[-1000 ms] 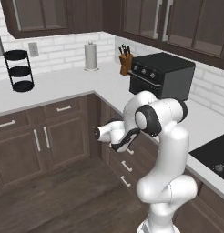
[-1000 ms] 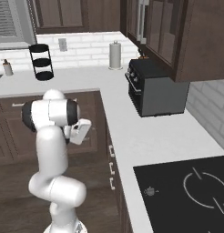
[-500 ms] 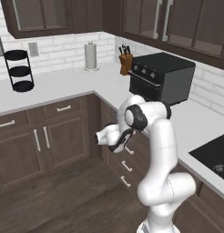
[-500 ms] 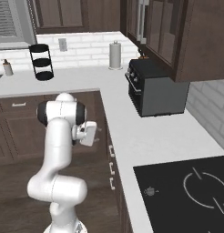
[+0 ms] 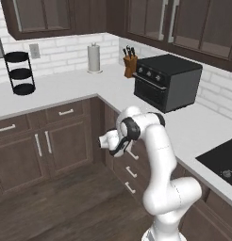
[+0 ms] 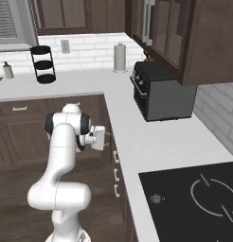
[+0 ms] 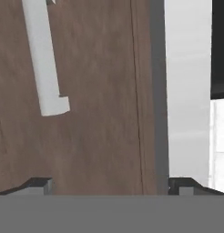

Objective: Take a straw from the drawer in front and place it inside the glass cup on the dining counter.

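Your gripper [image 7: 109, 184] stands wide open and empty, close against the dark brown drawer [image 7: 95, 113] front, whose silver bar handle [image 7: 44, 59] lies just ahead, off to one side. Beyond the drawer's edge runs the white worktop [image 7: 186, 91].

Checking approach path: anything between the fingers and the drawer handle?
Nothing. In the hand view, only bare dark drawer front lies between the open gripper and the silver handle.
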You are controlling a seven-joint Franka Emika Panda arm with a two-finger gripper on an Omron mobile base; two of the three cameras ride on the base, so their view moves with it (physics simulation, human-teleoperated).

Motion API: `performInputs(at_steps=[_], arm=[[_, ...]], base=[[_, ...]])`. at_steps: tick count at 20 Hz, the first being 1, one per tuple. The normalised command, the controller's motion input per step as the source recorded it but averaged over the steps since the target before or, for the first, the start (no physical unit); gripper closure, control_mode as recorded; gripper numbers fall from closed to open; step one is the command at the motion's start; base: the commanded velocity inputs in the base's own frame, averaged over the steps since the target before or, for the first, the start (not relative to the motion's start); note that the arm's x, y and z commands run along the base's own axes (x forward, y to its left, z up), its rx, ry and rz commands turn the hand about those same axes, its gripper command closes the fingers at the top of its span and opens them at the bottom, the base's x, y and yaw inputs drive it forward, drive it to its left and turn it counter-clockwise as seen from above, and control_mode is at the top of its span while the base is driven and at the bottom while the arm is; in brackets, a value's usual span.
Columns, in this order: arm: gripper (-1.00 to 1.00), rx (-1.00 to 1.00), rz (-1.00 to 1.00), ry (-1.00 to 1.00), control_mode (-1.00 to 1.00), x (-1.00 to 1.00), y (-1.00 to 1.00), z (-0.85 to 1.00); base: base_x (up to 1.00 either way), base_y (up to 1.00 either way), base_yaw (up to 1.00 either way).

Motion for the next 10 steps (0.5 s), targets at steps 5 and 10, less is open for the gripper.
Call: performInputs(at_steps=[5, 10], arm=[[-1.0, -0.01, 0.0, -0.01, -1.0, 0.27, -0.31, -0.27], [-1.0, 0.0, 0.0, -0.03, -1.0, 0.19, -0.36, -0.15]], base=[[0.0, 0.0, 0.0], [0.0, 0.0, 0.0]])
